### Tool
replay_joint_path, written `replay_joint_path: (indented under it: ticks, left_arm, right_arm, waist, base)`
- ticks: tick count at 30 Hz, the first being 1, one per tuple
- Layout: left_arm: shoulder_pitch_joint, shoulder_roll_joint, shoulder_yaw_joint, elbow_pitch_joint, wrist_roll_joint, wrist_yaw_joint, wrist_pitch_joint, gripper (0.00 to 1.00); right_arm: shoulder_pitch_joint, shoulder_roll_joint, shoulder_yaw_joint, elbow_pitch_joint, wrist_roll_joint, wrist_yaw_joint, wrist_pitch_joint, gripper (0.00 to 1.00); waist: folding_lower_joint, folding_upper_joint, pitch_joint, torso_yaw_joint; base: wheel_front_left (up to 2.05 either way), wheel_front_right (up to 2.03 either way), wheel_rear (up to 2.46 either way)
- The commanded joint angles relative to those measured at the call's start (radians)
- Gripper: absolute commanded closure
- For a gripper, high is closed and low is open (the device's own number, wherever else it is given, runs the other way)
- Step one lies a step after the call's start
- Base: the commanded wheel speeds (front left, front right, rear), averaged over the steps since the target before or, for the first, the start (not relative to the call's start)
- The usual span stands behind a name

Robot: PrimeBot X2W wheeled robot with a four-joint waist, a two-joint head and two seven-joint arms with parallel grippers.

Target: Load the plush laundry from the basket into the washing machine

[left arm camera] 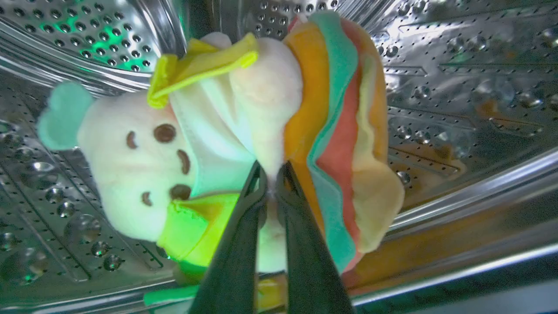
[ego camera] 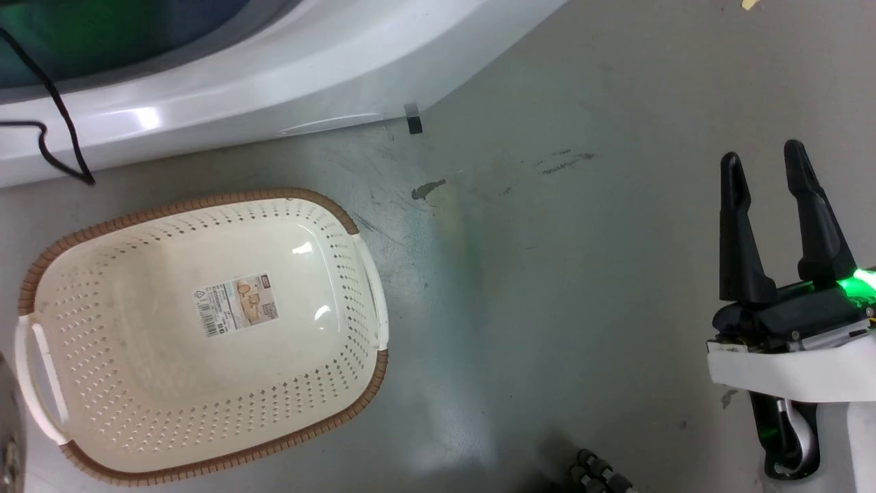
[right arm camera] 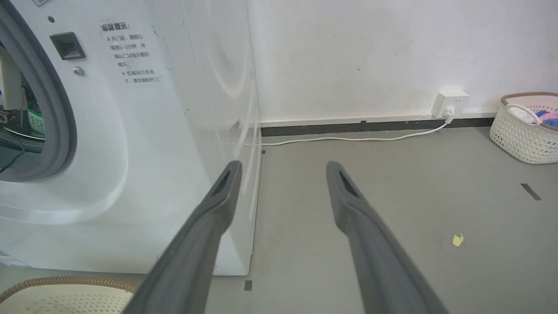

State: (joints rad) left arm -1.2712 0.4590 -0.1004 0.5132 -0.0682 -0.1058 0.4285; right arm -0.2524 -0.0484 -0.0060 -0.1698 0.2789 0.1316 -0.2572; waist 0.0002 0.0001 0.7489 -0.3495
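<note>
Plush laundry (left arm camera: 270, 100), a doll (left arm camera: 130, 165) and a burger plush (left arm camera: 344, 144), in the washing machine (ego camera: 274, 82) drum (left arm camera: 457, 109), left gripper (left arm camera: 272, 168) fingers narrow, seemingly pinching the doll, right gripper (ego camera: 762, 154) fingers wide, basket (ego camera: 328, 205) on the floor (ego camera: 547, 274)

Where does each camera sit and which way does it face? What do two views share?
Head view: on the head, facing down at basket and washing machine; open right gripper shows.
Left wrist view: inside the steel drum, facing plush doll and burger plush; left gripper pinches doll.
Right wrist view: low, facing the machine and a wall; own fingers show.
Shared: head and right wrist views show basket and machine.
</note>
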Motion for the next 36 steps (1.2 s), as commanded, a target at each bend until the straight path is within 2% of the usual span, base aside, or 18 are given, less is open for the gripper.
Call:
replay_joint_path:
  ticks: [1,8,13,14,21,22,23,25,26,27,28,30,36]
  left_arm:
    - [-0.028,0.003,-0.002,0.021,-0.005,0.000,0.016,1.00]
    - [-0.076,0.004,0.000,0.148,-0.021,0.010,0.082,1.00]
    - [-0.069,0.002,-0.004,0.184,-0.032,0.008,0.062,1.00]
    - [-0.053,0.002,-0.012,0.196,-0.032,0.006,0.043,0.00]
    - [0.036,-0.026,-0.021,0.213,-0.053,0.004,-0.070,0.00]
    - [0.082,-0.044,-0.023,0.211,-0.066,0.003,-0.122,0.00]
    - [0.082,-0.044,-0.023,0.211,-0.066,0.003,-0.122,0.00]
    - [0.160,-0.070,-0.025,0.188,-0.095,-0.005,-0.224,0.00]
    - [0.160,-0.070,-0.025,0.188,-0.095,-0.005,-0.224,0.00]
    - [0.219,-0.080,-0.029,0.163,-0.114,-0.010,-0.289,0.00]
    - [0.219,-0.080,-0.029,0.163,-0.114,-0.010,-0.289,0.00]
    - [0.320,-0.095,-0.042,0.110,-0.137,-0.015,-0.363,0.00]
    - [0.511,-0.141,-0.056,-0.030,-0.181,-0.017,-0.442,0.00]
  right_arm:
    - [-0.017,-0.002,0.002,0.002,0.008,-0.001,-0.005,0.00]
    - [-0.024,-0.002,0.004,0.015,0.032,-0.001,-0.005,0.00]
    - [-0.018,-0.002,0.004,0.020,0.027,-0.001,-0.005,0.00]
    - [-0.016,-0.002,0.000,0.020,0.021,-0.001,-0.005,0.00]
    - [0.005,-0.002,-0.022,0.014,-0.020,-0.001,-0.005,0.00]
    - [0.017,-0.002,-0.031,0.012,-0.038,-0.001,-0.005,0.00]
    - [0.017,-0.002,-0.031,0.012,-0.038,-0.001,-0.005,0.00]
    - [0.037,-0.002,-0.040,0.007,-0.062,-0.001,-0.005,0.00]
    - [0.037,-0.002,-0.040,0.007,-0.062,-0.001,-0.005,0.00]
    - [0.051,-0.002,-0.037,0.004,-0.078,-0.001,-0.005,0.00]
    - [0.051,-0.002,-0.037,0.004,-0.078,-0.001,-0.005,0.00]
    - [0.078,-0.002,-0.043,-0.001,-0.107,-0.001,-0.005,0.00]
    - [0.130,-0.002,-0.068,-0.010,-0.139,-0.001,-0.005,0.00]
  waist:
    - [-0.0002,-0.0001,0.006,-0.003]
    - [-0.0002,-0.0001,0.003,-0.013]
    - [-0.0002,-0.0001,-0.021,-0.009]
    - [-0.0002,-0.0001,-0.038,-0.003]
    - [-0.0002,-0.0001,-0.133,0.038]
    - [-0.0002,-0.0001,-0.176,0.059]
    - [-0.0002,-0.0001,-0.176,0.059]
    - [-0.0002,-0.0001,-0.243,0.089]
    - [-0.0002,-0.0001,-0.243,0.089]
    - [-0.0002,-0.0001,-0.290,0.106]
    - [-0.0002,-0.0001,-0.290,0.106]
    - [-0.0002,-0.0001,-0.361,0.139]
    - [-0.0002,-0.0001,-0.455,0.200]
  base:
    - [0.00,0.00,0.00]
    - [0.00,0.00,0.00]
    - [0.00,0.00,0.00]
    - [0.00,0.00,0.00]
    - [0.00,0.00,0.00]
    - [0.00,0.00,0.00]
    - [0.00,0.00,0.00]
    - [0.00,0.00,0.00]
    - [0.00,0.00,0.00]
    - [0.00,0.00,0.00]
    - [0.00,0.00,0.00]
    - [0.00,0.00,0.00]
    - [0.00,0.00,0.00]
